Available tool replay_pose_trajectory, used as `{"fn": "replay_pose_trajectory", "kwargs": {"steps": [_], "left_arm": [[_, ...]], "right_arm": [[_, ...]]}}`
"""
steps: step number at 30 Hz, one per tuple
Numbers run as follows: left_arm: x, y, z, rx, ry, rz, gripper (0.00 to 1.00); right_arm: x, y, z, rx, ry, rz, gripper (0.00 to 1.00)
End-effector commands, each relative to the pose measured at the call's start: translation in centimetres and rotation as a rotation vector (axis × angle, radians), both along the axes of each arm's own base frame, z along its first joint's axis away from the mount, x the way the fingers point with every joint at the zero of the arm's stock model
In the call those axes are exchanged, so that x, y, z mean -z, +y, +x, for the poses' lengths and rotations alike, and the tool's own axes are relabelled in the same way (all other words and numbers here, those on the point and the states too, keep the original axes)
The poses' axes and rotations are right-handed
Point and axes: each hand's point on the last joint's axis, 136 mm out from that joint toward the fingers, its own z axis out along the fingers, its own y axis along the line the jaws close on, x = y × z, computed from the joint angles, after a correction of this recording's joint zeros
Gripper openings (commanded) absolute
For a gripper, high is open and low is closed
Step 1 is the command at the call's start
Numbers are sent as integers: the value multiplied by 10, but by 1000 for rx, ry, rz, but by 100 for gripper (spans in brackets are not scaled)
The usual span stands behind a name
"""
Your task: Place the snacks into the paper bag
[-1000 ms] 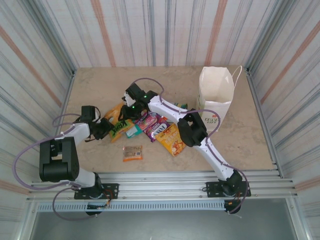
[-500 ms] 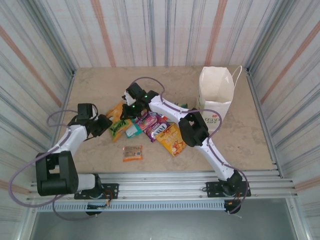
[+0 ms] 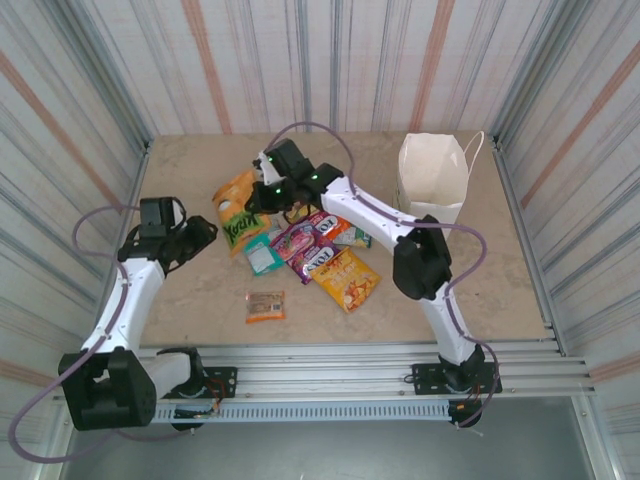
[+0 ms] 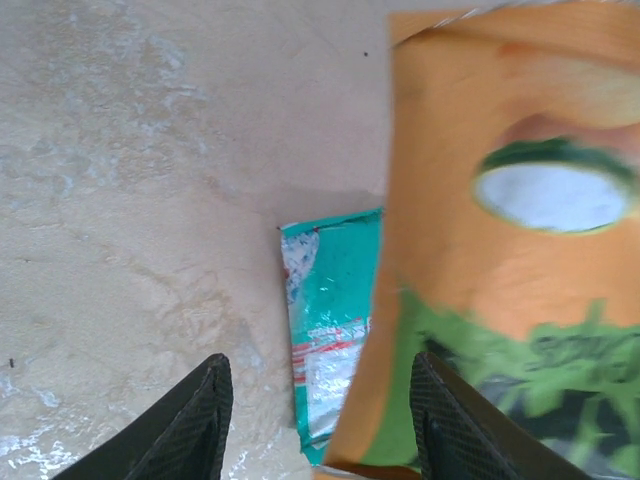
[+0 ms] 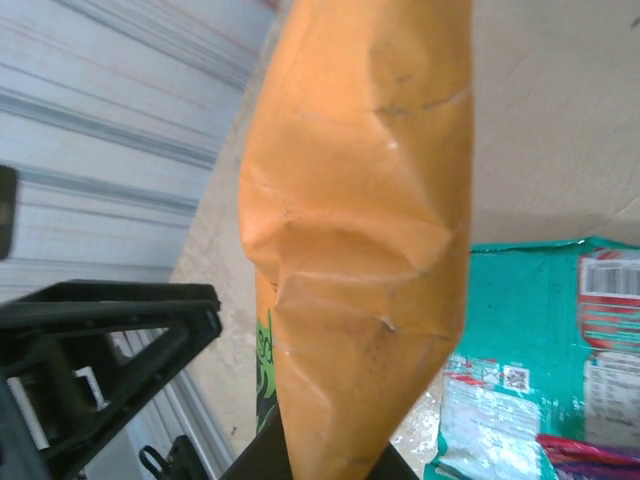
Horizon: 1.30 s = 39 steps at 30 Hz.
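Observation:
My right gripper [image 3: 260, 193] is shut on the right edge of the orange snack packet with green lettering [image 3: 235, 213], which hangs lifted above the table [image 3: 180, 300]. In the right wrist view this packet [image 5: 360, 250] rises crumpled from the gripper [image 5: 335, 468]. My left gripper [image 3: 205, 233] stands open just left of it, with nothing between its fingers [image 4: 190, 425]. Below lie a teal packet [image 3: 263, 256], a purple-pink one [image 3: 305, 243], yellow-orange chips [image 3: 347, 280] and a small orange-brown bar [image 3: 265, 305]. The white paper bag [image 3: 432, 185] stands upright and open at the far right.
Striped walls [image 3: 90, 120] close in the table on three sides. The teal packet [image 4: 330, 330] lies on the table under the left gripper [image 4: 320, 430], with the hanging orange packet [image 4: 510, 250] to its right. The left arm [image 5: 100, 340] shows beyond the packet in the right wrist view.
The right gripper has lifted the orange packet up and toward the far side. The left gripper has risen beside the packet.

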Motion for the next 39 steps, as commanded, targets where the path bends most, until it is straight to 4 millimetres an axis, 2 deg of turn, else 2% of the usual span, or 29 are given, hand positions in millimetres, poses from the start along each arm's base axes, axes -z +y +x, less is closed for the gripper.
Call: {"fn": "replay_pose_trajectory", "kwargs": {"steps": [1, 7, 11, 17, 21, 26, 33, 36, 39], "left_arm": [[-21, -12, 2, 55, -40, 28, 52], [-41, -57, 18, 171, -106, 39, 53], [-49, -103, 31, 280, -140, 49, 53], [-40, -170, 43, 420, -127, 37, 53], [-38, -206, 48, 488, -134, 21, 54], [-34, -239, 48, 558, -127, 7, 54], [-28, -248, 49, 578, -111, 2, 54], [-29, -248, 50, 578, -115, 10, 54], [-29, -247, 50, 586, -107, 24, 54]], "right_arm": [[-62, -31, 11, 63, -151, 38, 3], [-128, -103, 16, 188, -306, -12, 3], [-169, -157, 13, 279, -396, -49, 3], [-224, -226, 7, 394, -494, -33, 2], [-248, -274, 2, 481, -550, -50, 2], [-257, -338, -2, 602, -570, -109, 2], [-251, -415, -1, 745, -538, -173, 2], [-238, -436, 2, 769, -512, -221, 2], [-212, -440, 6, 737, -457, -278, 1]]}}
